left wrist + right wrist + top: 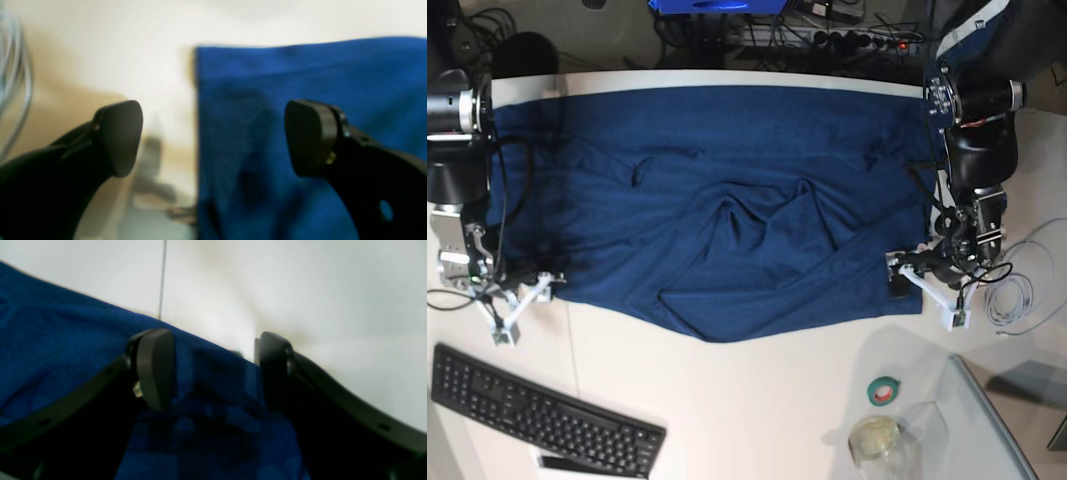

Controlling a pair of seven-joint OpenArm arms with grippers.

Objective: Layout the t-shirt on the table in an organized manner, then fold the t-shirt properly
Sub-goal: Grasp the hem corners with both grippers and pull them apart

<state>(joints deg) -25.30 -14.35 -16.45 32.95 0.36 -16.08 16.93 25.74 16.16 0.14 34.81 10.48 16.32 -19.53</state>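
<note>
In the left wrist view the left gripper (213, 138) hangs with its jaws spread wide and nothing between them, straddling the straight edge of the deep blue t-shirt (300, 83) where it meets the white table (133, 50). In the right wrist view the right gripper (213, 370) has its jaws parted with rumpled cloth bunched between them; whether they pinch it I cannot tell. From the base camera the t-shirt (717, 200) lies spread across the table's far half, creased and puckered at its middle, its near edge uneven.
</note>
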